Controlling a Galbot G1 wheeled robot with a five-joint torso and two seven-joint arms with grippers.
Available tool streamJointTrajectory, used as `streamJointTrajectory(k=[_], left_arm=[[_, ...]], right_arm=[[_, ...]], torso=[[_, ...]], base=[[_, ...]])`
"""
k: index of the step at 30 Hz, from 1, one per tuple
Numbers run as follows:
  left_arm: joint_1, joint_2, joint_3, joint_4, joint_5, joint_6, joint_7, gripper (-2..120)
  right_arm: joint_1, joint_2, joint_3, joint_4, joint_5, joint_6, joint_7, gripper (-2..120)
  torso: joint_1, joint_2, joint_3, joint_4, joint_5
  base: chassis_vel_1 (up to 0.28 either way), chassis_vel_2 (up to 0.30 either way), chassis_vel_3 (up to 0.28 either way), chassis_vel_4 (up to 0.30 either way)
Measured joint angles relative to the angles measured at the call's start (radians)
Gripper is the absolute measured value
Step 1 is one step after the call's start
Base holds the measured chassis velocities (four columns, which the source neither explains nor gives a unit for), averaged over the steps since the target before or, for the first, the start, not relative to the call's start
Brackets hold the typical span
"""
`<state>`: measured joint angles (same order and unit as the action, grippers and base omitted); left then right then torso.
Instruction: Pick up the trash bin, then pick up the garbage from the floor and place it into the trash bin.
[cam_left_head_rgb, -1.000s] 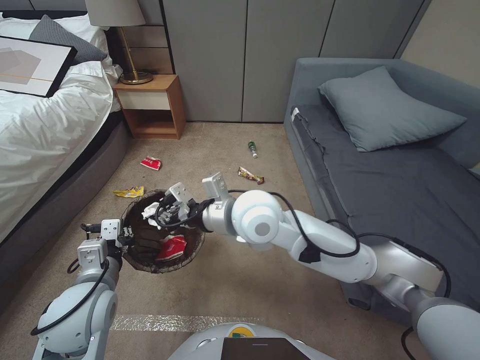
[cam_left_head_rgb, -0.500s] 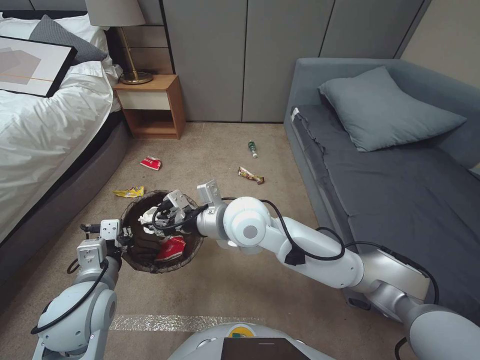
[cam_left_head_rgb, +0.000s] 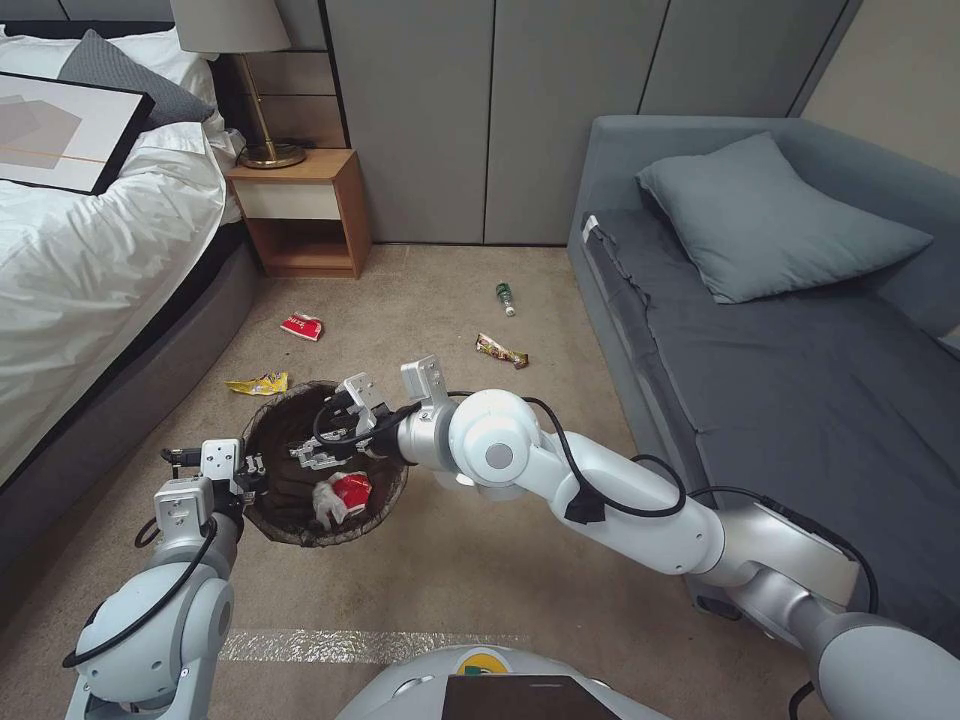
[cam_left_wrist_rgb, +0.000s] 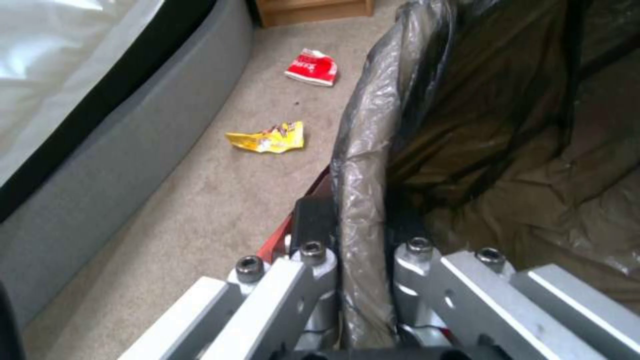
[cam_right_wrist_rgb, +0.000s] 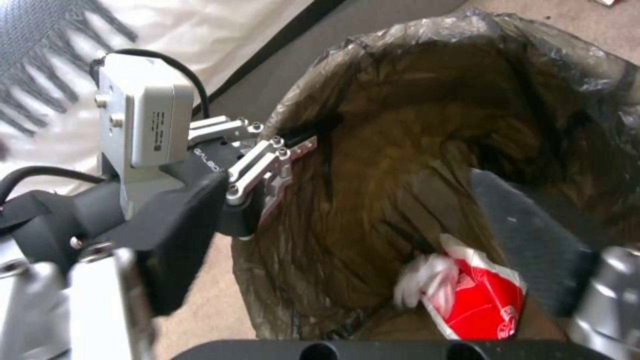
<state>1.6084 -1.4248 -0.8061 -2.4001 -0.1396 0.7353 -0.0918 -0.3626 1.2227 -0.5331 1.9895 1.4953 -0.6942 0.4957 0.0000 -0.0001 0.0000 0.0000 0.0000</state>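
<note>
Tissue (cam_left_head_rgb: 322, 497) that had been in the right gripper (cam_left_head_rgb: 318, 455) a second before was now falling inside the trash bin (cam_left_head_rgb: 262, 425), in front of a red-white wrapper (cam_left_head_rgb: 350, 492) already in there. My right gripper hung over the bin's mouth with its fingers spread and nothing between them. I took that piece as delivered.

My left gripper (cam_left_head_rgb: 252, 467) was pinched shut on the bin's left rim, the liner bag caught between its fingers, holding the bin up on my left side.

Four pieces were left on the carpet: a yellow wrapper (cam_left_head_rgb: 258, 383) just beyond the bin, a red packet (cam_left_head_rgb: 302, 326) farther toward the nightstand (cam_left_head_rgb: 300, 210), a brown snack wrapper (cam_left_head_rgb: 501, 351) toward the sofa (cam_left_head_rgb: 800, 350), and a small bottle (cam_left_head_rgb: 506, 298) beyond that.

Room looked fair. The carpet between bed (cam_left_head_rgb: 90, 280) and sofa lay open, though the bed's frame ran close along my left arm and the sofa's edge close under my right elbow. I judged the yellow wrapper the easiest reach.
</note>
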Motion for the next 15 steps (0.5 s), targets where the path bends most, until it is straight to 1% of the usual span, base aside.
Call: streamJointTrajectory(k=[1,2,3,4,10,12,13,14,15], left_arm=[[0.0,0.0,0.0,0.0,0.0,0.0,0.0,4],[0.0,0.0,0.0,0.0,0.0,0.0,0.0,4],[0.0,0.0,0.0,0.001,0.0,0.0,0.0,4],[0.0,0.0,0.0,0.001,0.0,0.0,0.0,4],[0.003,0.001,0.0,0.0,0.0,0.0,0.001,4],[0.005,0.003,-0.001,-0.001,0.0,0.0,0.001,4],[0.008,0.007,-0.003,-0.005,-0.001,0.0,0.001,4],[0.008,0.007,-0.003,-0.005,-0.001,0.0,0.001,4],[0.009,0.009,-0.003,-0.008,-0.002,0.0,0.001,4]], right_arm=[[-0.002,-0.001,0.001,0.001,0.0,0.0,0.0,93],[-0.002,-0.001,0.001,0.001,0.0,0.0,0.0,93],[-0.004,-0.003,0.002,0.002,0.0,0.0,0.0,98],[-0.005,-0.005,0.003,0.003,0.0,0.0,0.0,99],[-0.01,-0.017,0.011,0.013,0.0,-0.002,0.0,100],[-0.012,-0.029,0.023,0.028,0.001,-0.003,0.0,100],[-0.018,-0.055,0.049,0.053,0.001,-0.007,0.003,100],[-0.018,-0.055,0.049,0.053,0.001,-0.007,0.003,100],[-0.025,-0.073,0.072,0.072,0.002,-0.013,0.009,100]], torso=[[0.0,0.0,0.0,0.0,0.0],[0.0,0.0,0.0,0.0,0.0],[0.0,0.0,0.0,0.0,0.0],[0.0,0.0,0.0,0.0,0.0],[0.0,0.0,0.0,0.0001,0.0],[0.0,0.0,0.0,0.0001,0.0],[0.0,0.0,0.0,0.0003,0.0001],[0.0,0.0,0.0,0.0003,0.0001],[0.0,0.0,0.0,0.0003,0.0001]], base=[[0.0,0.0,0.0,0.0],[0.0,0.0,0.0,0.0],[0.0,0.0,0.0,0.0],[0.0,0.0,0.0,0.0],[0.0,0.0,0.0,0.0],[0.0,0.0,0.0,0.0],[0.0,0.0,0.0,0.0],[0.0,0.0,0.0,0.0],[0.0,0.0,0.0,0.0]])
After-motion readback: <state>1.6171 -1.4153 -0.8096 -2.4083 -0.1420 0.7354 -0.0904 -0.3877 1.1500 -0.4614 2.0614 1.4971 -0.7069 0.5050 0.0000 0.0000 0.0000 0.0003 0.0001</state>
